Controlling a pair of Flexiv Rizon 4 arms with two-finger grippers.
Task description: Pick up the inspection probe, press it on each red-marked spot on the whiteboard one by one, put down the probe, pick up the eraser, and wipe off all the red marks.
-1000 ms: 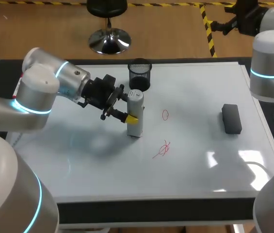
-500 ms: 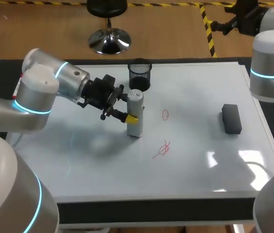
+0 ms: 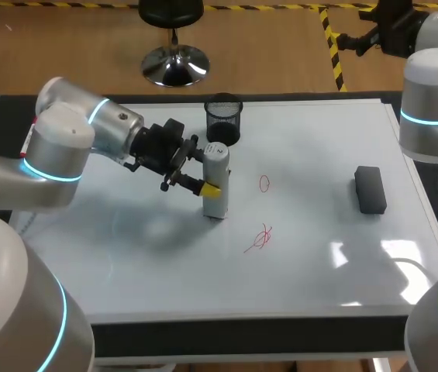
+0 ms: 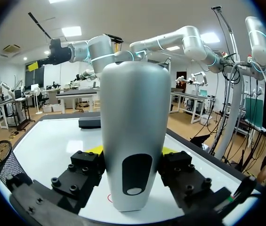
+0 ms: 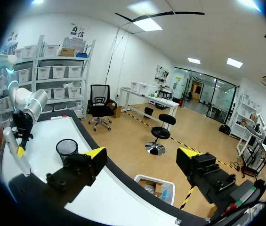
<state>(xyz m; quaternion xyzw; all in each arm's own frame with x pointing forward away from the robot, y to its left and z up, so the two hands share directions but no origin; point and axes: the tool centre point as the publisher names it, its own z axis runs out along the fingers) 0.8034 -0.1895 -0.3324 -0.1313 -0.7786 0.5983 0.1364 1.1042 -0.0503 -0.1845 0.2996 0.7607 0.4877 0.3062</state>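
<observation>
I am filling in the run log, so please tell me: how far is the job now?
Done: the left gripper is shut on the inspection probe, held upright. In hand: the pressing; the probe stands apart from both the small red oval and the red scribble. Left: both presses, putting the probe down, taking the eraser and wiping. The right gripper is open, off the board.

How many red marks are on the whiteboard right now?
2: a small loop right of the probe, and a scribble nearer the front edge. The probe could hide another.
</observation>
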